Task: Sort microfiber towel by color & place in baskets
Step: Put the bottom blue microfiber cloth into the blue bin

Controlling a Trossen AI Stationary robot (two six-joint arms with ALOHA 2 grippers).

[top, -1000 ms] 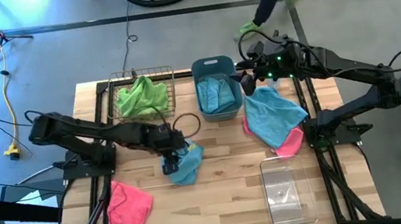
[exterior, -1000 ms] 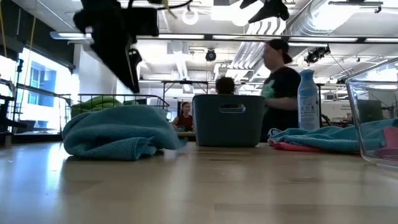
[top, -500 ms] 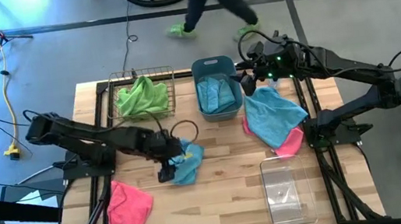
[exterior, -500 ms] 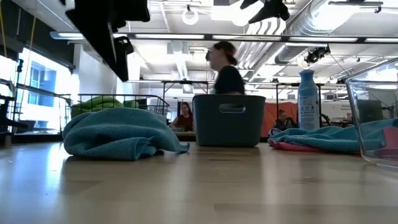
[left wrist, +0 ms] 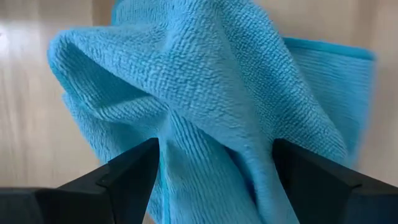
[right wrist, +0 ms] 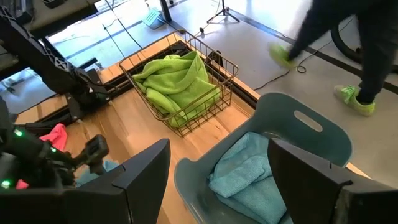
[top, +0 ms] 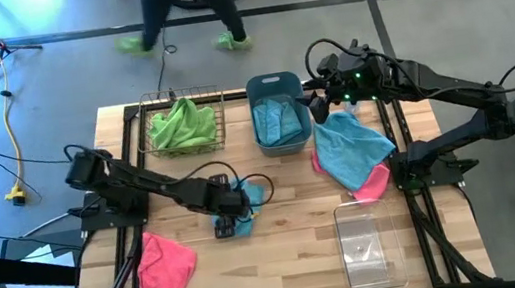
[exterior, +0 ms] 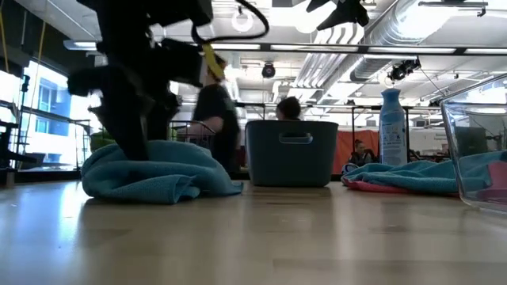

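From the high view, the left claw (top: 226,219) is low at centre-left of the frame, down on a crumpled light blue towel (top: 246,204) lying on the bench (top: 283,251). In the upper middle, the wire basket (top: 184,124) holds a green towel (top: 182,124), and just right of it the blue tub (top: 278,111) holds a folded blue cloth (top: 280,123). The right claw (top: 318,107) hangs beside the tub's right edge, above a flat blue towel (top: 351,149) that overlaps a pink towel (top: 374,183). Another pink towel (top: 165,263) lies at lower left; the clear bin (top: 364,242) at lower right looks empty.

In the low view, the left arm comes down onto the blue heap (exterior: 154,172) at left, with the tub (exterior: 291,152) in the middle and a spray bottle (exterior: 392,131) to the right.

The left wrist view shows both fingers (left wrist: 124,177) spread, straddling a raised fold of the cloth (left wrist: 211,112) without pinching it yet.

The right wrist view shows wide-spread fingers (right wrist: 137,168) holding nothing, above the tub (right wrist: 292,130) and basket (right wrist: 186,81).

The cloth should be light, soft and limp, with a grippy weave; that raised ridge looks like the best place to pinch, though it will drape and may trail when lifted.
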